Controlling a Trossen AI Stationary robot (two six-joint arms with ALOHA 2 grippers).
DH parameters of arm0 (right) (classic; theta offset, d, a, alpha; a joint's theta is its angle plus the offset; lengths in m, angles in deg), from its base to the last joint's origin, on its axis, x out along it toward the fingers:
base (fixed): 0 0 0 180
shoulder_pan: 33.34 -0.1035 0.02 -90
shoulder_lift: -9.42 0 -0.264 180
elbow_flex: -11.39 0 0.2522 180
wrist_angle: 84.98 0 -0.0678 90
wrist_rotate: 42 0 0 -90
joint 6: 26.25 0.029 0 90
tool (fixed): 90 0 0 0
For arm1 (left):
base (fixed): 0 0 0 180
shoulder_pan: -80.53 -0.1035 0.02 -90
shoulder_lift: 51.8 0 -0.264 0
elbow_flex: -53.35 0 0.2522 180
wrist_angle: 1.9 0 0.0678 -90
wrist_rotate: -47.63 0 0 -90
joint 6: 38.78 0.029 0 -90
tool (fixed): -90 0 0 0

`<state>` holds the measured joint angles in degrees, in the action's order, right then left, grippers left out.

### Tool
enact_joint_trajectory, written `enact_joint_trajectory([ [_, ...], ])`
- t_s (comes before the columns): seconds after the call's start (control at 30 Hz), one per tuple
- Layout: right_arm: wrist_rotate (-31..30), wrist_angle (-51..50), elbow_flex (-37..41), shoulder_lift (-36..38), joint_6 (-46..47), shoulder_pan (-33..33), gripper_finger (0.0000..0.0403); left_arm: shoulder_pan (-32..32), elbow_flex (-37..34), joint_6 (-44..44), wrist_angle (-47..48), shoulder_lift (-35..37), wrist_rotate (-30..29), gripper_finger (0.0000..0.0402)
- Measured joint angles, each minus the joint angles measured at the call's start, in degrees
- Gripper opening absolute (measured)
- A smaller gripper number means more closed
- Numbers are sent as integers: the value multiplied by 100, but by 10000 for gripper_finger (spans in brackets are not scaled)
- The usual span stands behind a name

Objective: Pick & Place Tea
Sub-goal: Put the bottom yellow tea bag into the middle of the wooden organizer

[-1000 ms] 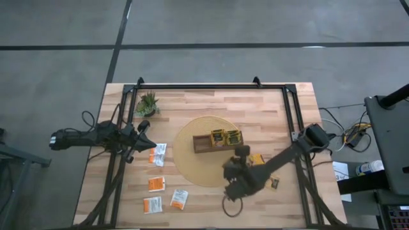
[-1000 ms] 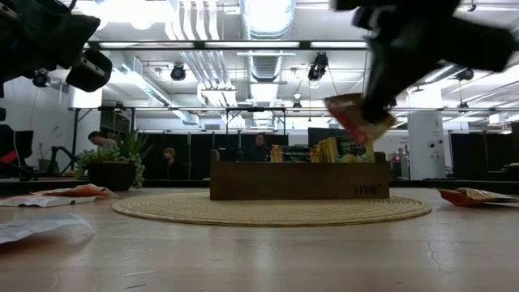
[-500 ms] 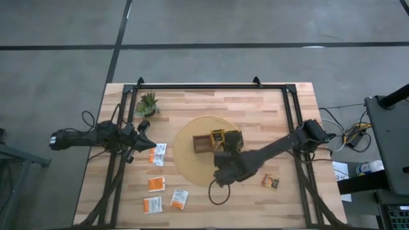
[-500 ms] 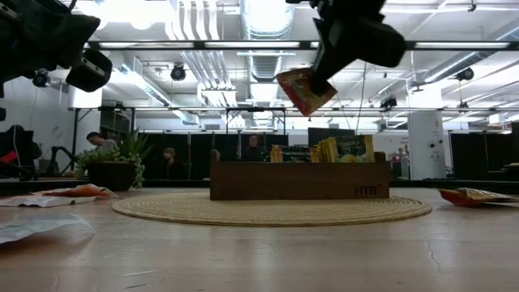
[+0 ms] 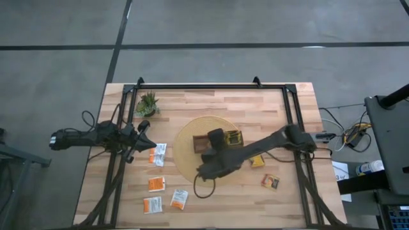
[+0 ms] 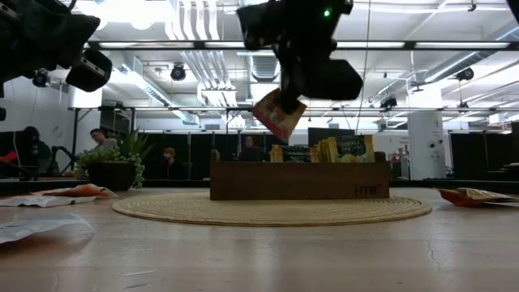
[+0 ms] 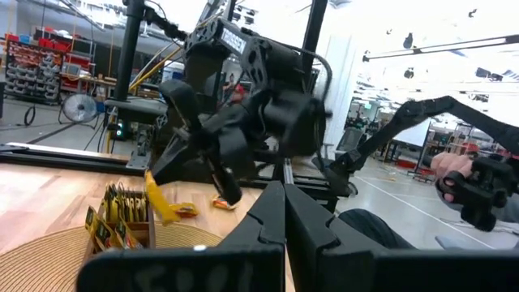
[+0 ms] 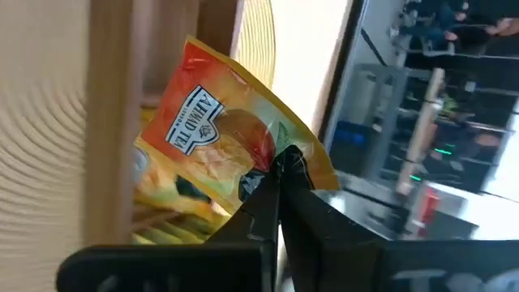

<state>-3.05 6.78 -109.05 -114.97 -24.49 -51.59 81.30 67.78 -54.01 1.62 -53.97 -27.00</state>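
High view: right gripper [image 5: 206, 167] moved a short way to over dark brown wooden tray [image 5: 203, 144] on round woven mat [image 5: 185, 167]. Claw pinched tight on orange-yellow tea sachet [image 6: 278, 114], hanging above tray's empty end. Drop looks next. Left gripper [image 5: 146, 141] shut, empty, waiting beside white-and-orange sachets [image 5: 158, 154].

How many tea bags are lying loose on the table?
6. Four tea bags lie on the left side, two on the right. Another hangs in the right gripper. Others may be hidden.
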Motion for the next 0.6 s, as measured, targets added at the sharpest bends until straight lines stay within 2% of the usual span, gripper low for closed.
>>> enact_joint_trajectory([
  [0.07, -256, -650, -392, -328, 220, -1, 8, 1, 0, -2, 6, -2, -2, 0],
  [0.17, -330, -1568, -941, -719, 683, -3, 8, 1, 1, -1, 9, -1, -2, 0],
  [0.37, -322, -1289, -1197, -840, 294, -12, 8, 1, 2, -1, 2, -2, 0, 0],
  [0.6, -285, -1550, -1063, -833, 549, 61, 8, 1, 1, -2, 9, -2, -1, 0],
])
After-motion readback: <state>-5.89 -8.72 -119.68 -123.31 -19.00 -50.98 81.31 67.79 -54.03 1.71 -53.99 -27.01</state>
